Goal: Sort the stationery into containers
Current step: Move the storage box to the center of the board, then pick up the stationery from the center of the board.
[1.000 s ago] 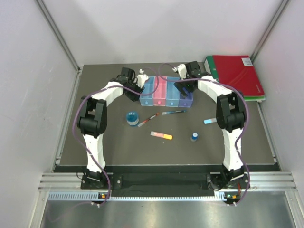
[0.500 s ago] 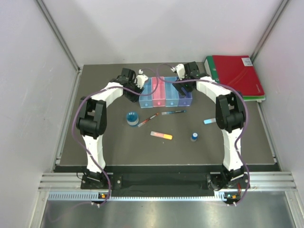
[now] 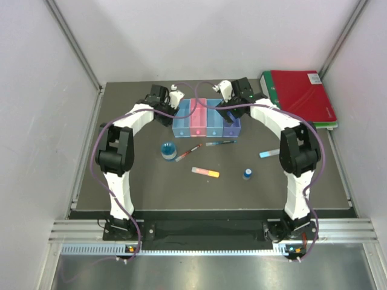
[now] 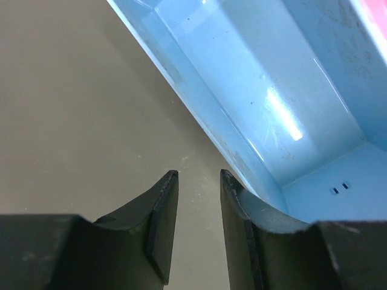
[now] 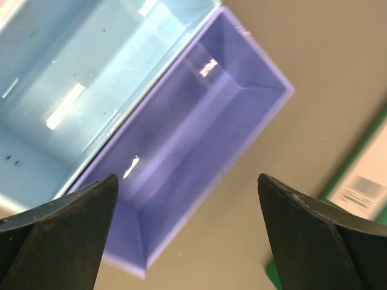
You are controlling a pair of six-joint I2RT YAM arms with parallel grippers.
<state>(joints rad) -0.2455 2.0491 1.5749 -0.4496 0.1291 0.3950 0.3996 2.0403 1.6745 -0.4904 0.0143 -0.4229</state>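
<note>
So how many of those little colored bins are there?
4, joined side by side: light blue bin leftmost, pink bin next, second light blue bin, purple bin rightmost. Their far ends are partly covered, but no fifth shows.

Robot lab test cell, not home/office: dark table (image 3: 181,196) boxed in by plain white panels (image 3: 36,121) on alu extrusion posts (image 3: 73,43). Left arm (image 3: 121,187) & right arm (image 3: 294,187) are bolted at the near-edge alu rail (image 3: 199,241), w/ purple cabling (image 3: 94,158) looped alongside.
</note>
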